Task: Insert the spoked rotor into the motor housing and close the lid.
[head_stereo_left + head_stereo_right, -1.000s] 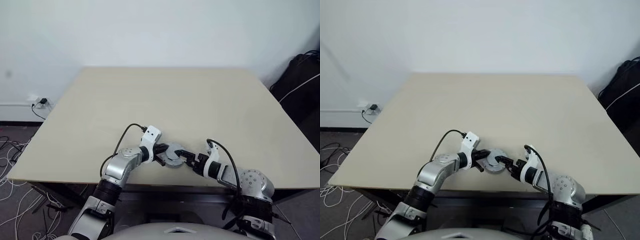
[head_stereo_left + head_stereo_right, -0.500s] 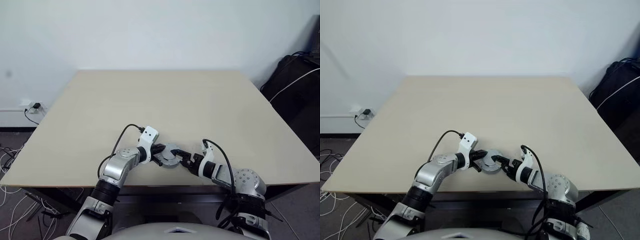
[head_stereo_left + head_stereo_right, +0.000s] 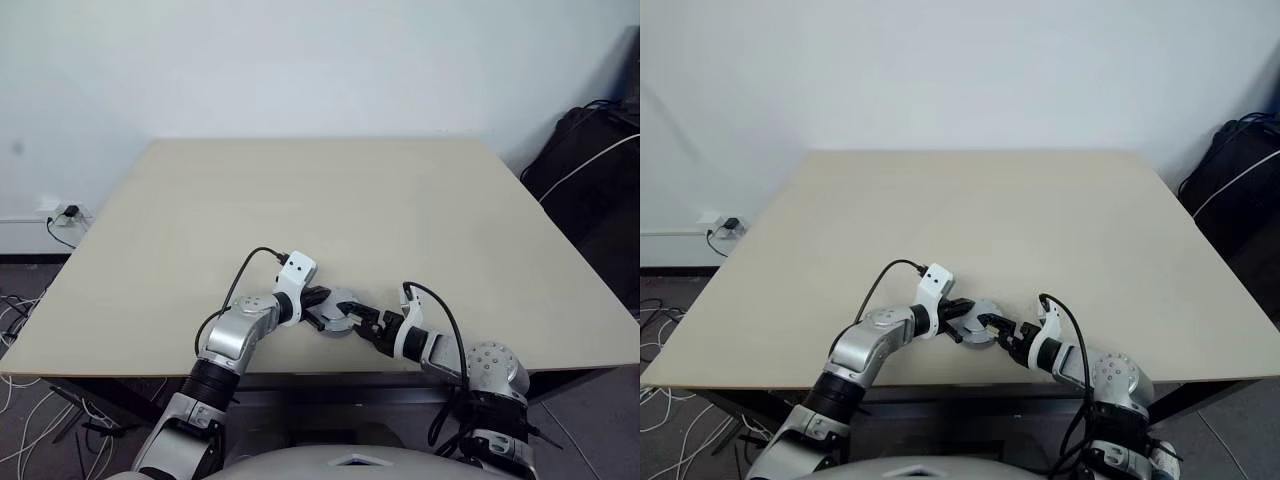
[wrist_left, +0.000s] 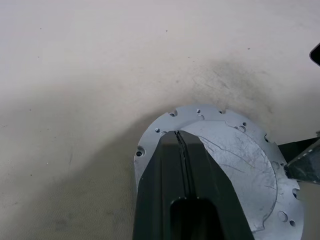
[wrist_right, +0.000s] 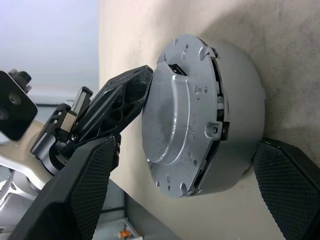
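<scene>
Mostly lid (image 5: 187,117) over motor housing (image 5: 240,110), interior hidden.

Lid (image 5: 185,120) is sitting on top of the motor housing (image 5: 235,125), smooth face up with a raised central circle, scratched, small holes and notches around its rim. It is not lying quite flush: a thin gap is showing between lid rim and housing along one side. Motor housing is a round, shallow silver-grey body, resting upright on the beige surface (image 3: 330,210) near its front edge, roughly centred. Windings and spoked rotor are hiding under the lid, so their state is not readable.
</scene>
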